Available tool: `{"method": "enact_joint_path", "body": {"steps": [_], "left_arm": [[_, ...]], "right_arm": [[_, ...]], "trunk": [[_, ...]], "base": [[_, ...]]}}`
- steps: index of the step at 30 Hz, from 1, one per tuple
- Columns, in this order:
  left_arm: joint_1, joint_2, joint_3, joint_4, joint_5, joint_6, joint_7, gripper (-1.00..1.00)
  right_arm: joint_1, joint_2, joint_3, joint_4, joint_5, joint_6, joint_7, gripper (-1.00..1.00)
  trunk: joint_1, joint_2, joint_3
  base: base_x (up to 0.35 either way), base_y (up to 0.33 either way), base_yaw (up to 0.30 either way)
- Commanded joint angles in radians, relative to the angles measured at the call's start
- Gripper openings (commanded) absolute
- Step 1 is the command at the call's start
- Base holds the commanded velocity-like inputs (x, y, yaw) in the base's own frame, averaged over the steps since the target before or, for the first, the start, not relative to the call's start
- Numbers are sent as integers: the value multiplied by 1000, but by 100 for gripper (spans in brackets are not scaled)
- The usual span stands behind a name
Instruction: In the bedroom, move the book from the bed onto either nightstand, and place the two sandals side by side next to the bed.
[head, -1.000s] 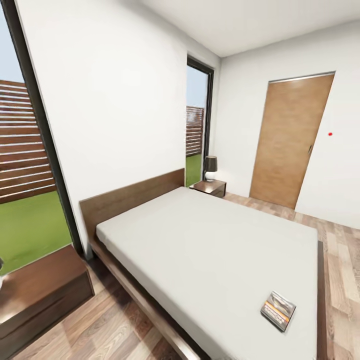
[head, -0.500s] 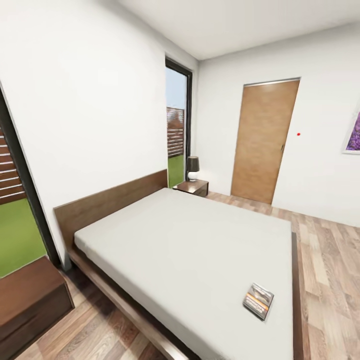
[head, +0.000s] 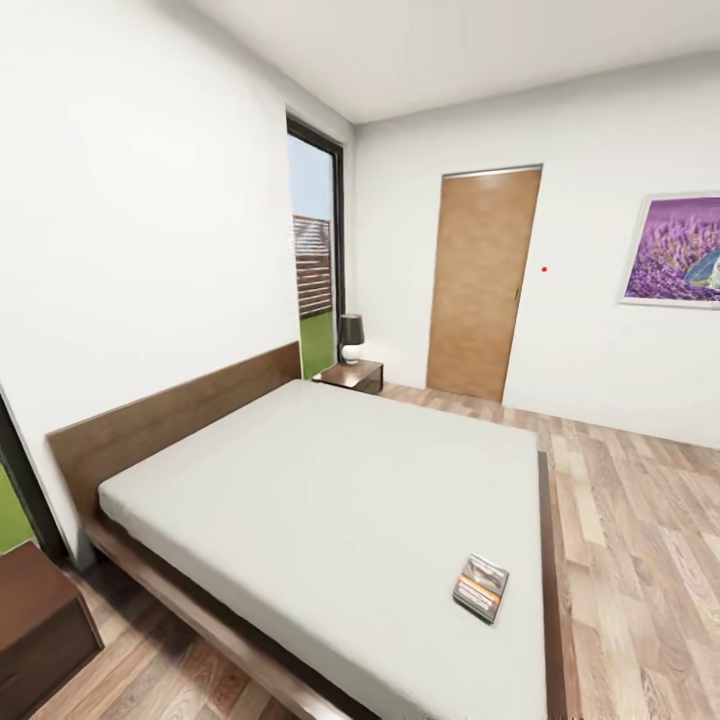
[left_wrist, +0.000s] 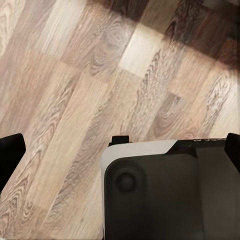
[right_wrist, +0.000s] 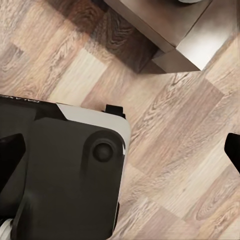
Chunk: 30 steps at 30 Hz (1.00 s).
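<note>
The bedroom's wood-plank floor (head: 640, 540) spreads around the bed (head: 330, 490), whose white mattress meets a long headboard (head: 170, 415). A brown door (head: 478, 285) and lavender picture (head: 672, 250) mark the far walls. 1 nightstand (head: 352, 375) stands by the headboard's far end, carrying a lamp (head: 350, 337). The book (head: 481, 587) lies flat on the mattress near its foot corner. Both wrist views look down on planks, with dark fingertips at the edges; I cannot tell either gripper's state.

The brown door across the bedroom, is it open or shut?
Shut: the door sits flush in its frame, showing no gap or room beyond.
</note>
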Motion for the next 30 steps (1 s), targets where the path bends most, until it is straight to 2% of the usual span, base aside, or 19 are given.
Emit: {"method": "enact_joint_path", "body": {"steps": [1, 30], "left_arm": [[0, 0, -8, 1, 5, -3, 4, 100], [0, 0, -8, 1, 5, -3, 4, 100]], "right_arm": [[-1, 0, 8, 3, -10, -1, 2, 100], [-1, -2, 8, 2, -10, -1, 2, 100]], "trunk": [[0, -1, 0], [0, -1, 12]], "base": [[0, 0, -250], [0, 0, -250]]}}
